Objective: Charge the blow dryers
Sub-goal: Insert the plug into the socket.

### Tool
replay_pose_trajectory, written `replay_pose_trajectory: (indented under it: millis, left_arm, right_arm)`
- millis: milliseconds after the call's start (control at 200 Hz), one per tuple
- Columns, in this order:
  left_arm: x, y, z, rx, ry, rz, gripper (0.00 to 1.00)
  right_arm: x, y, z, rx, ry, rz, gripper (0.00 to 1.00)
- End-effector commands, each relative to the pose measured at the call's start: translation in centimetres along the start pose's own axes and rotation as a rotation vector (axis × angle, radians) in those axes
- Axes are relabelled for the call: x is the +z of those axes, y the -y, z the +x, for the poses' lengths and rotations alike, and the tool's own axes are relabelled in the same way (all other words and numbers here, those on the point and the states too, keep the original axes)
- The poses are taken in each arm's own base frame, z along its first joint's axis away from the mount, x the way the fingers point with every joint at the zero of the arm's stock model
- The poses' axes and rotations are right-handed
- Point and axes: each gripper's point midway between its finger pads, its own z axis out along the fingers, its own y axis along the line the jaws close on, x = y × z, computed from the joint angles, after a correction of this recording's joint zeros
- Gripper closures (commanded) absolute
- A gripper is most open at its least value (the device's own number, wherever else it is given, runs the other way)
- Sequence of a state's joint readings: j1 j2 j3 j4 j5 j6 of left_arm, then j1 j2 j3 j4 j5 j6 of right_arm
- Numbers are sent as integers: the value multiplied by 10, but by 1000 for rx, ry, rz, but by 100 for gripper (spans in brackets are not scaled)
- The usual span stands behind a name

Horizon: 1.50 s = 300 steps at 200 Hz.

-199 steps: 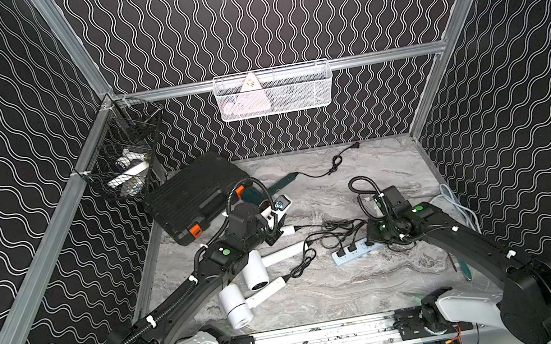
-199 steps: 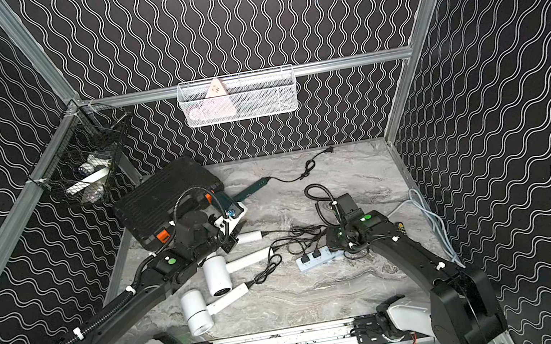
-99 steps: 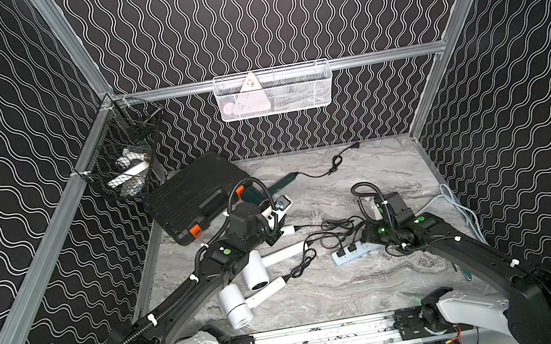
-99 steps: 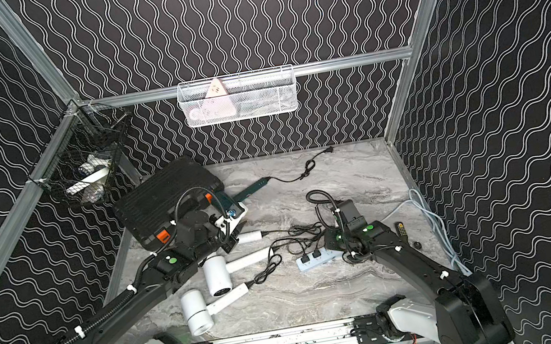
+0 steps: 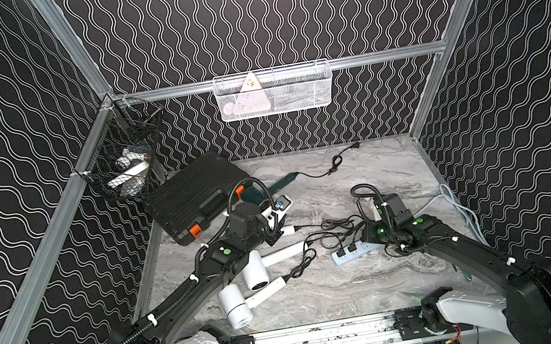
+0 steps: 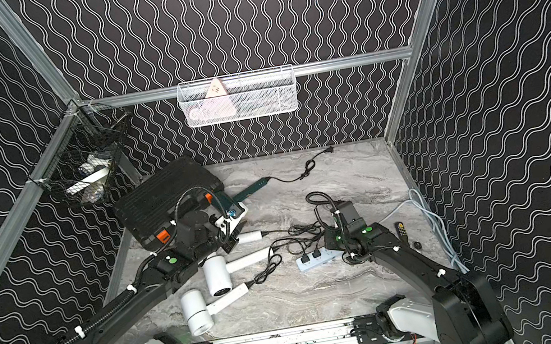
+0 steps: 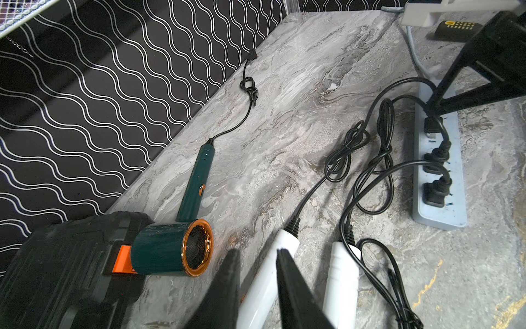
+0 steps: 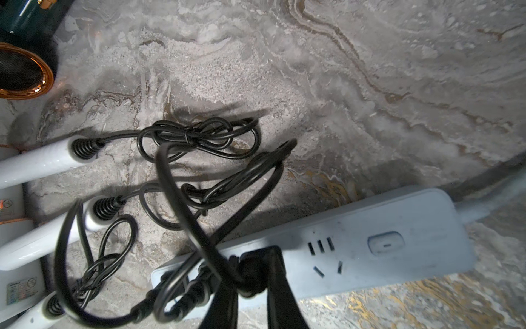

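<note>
Clamping black plug [image 8: 252,275] w/ right jaws at blue strip [image 8: 398,225]; hovering w/ empty left jaws well above table, white dryer handle [image 7: 264,279] lying beyond them. Green dryer [image 7: 168,247] unplugged, handle toward back wall, loose plug [image 5: 355,145] beside wall, well apart fr strip, prob nearer right arm. Wall basket [image 5: 314,96]: pinkish triangle [image 5: 250,97]; corner basket [image 5: 142,134]: white bits [image 5: 129,167].

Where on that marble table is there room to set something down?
Bare: far right, between the green dryer's cord and the right wall; and in front, between power strip and rail. Crowded: the middle, with tangled cords, white dryers and black case.
</note>
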State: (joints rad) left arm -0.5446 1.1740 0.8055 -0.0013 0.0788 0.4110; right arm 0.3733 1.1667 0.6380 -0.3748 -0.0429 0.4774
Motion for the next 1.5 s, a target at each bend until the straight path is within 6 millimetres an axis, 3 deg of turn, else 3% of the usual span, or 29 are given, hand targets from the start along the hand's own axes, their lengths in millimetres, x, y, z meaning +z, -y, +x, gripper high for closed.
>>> replay_pose_trajectory:
  millis: [0,550,1156,1496]
  left_arm:
    - [0,1,-4,-5,15,8,72]
    - [-1,0,-6,-2,20,7,73]
    - [-2,1,-6,-1,23,6,73]
    - [-3,0,-7,1,26,3,73]
  right_arm:
    - [3,-2,2,-2,-9,-13,100]
    - [-4,2,13,-17,-20,-6,100]
    - [4,-1,26,-32,-31,18,100]
    - [10,-16,64,-9,-48,8,100]
